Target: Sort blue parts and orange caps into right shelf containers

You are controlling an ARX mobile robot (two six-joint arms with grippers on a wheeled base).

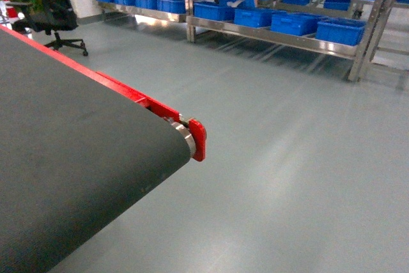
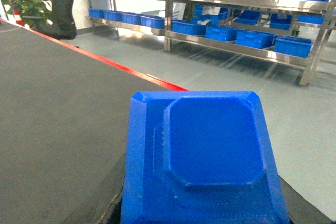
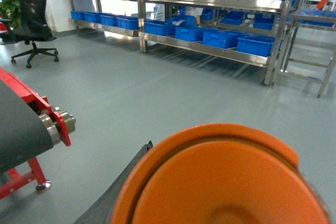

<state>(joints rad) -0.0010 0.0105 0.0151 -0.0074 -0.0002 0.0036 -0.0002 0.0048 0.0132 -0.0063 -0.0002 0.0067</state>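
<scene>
Directly below the left wrist camera, filling the lower middle of its view, a blue part point(image 2: 202, 161) sits in the left end effector point(image 2: 202, 211). The part is a squarish block with chamfered corners and a raised octagonal face. Only dark finger edges show at its lower flanks, so the fingers appear clamped on it, though the contact itself is hidden. Just beneath and to the left of it runs the dark worktop point(image 2: 58, 108) with its red edge point(image 2: 131, 72).

In the right wrist view an orange cap point(image 3: 220, 182) likewise fills the lower frame, round and rimmed, apparently carried by the right end effector point(image 3: 220, 219). Only a dark finger edge shows at the cap's left, so the grip is a judgement from how the cap stays close under the camera. To the left of that end effector the worktop ends at a roller point(image 3: 58, 121) in a red bracket.

Ahead of both end effectors lies open grey floor point(image 1: 275, 158). Well beyond it, ahead and slightly right, stands the shelf point(image 1: 281, 35), its long axis running across the view, with the right shelf containers point(image 1: 340, 31) in a row on the lower tier. Neither arm shows in the head view. The right arm looks slightly nearer to the containers, but both are far out of reach, so the base probably has to roll forward first.
</scene>
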